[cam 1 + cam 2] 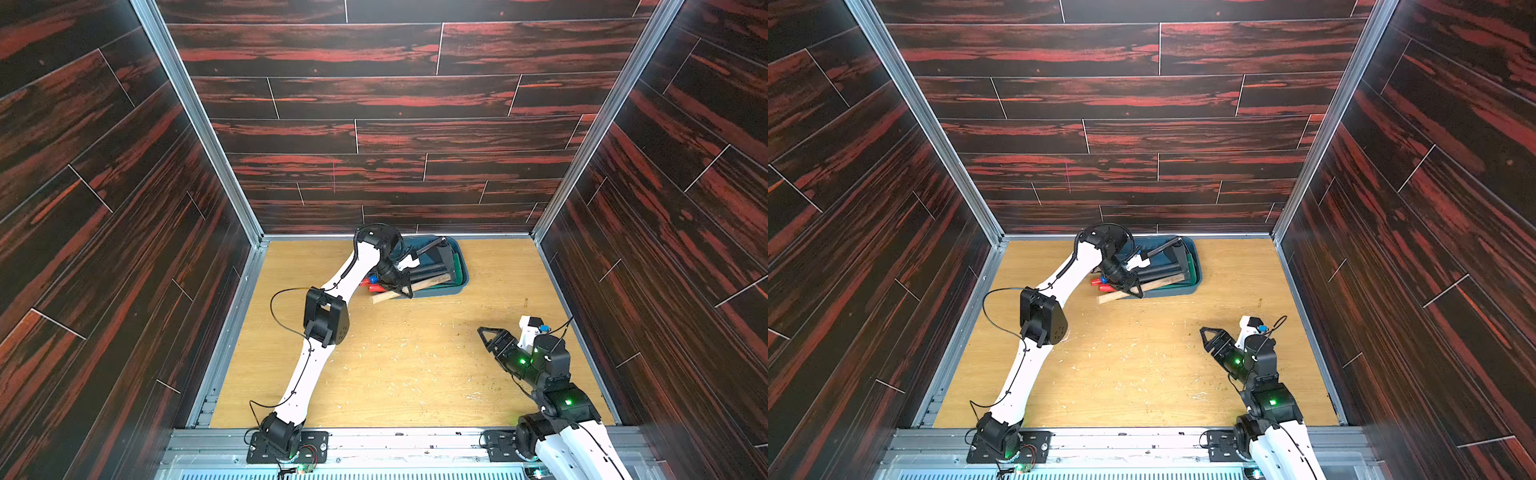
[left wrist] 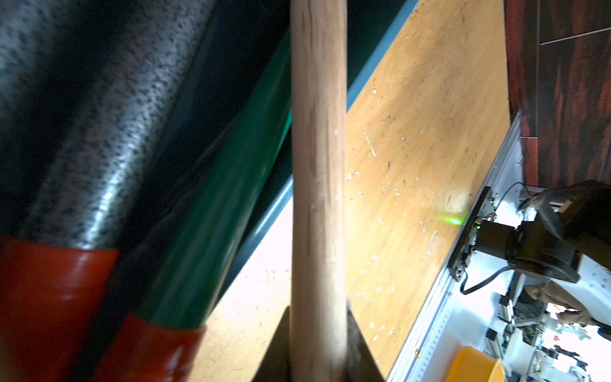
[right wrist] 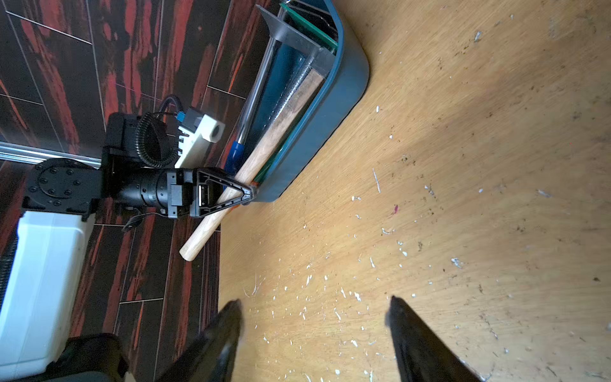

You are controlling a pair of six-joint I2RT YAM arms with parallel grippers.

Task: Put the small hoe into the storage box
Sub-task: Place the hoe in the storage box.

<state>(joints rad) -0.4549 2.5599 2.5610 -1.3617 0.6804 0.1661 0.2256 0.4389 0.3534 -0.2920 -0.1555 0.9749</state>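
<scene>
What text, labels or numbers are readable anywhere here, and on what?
None readable.
storage box: plain plastic, no print visible.
small hoe: bare wooden handle, no marking visible.
clutter past the table edge in the left wrist view: too blurred to tell whether any text is there.

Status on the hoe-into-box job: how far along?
Looks nearly done. Done: the small hoe has its head end inside the storage box, beside other long tools; its wooden butt overhangs the rim. In hand: the left pincer is shut on that handle. Left: release and pull clear. The right pincer is open and empty over the table.
</scene>
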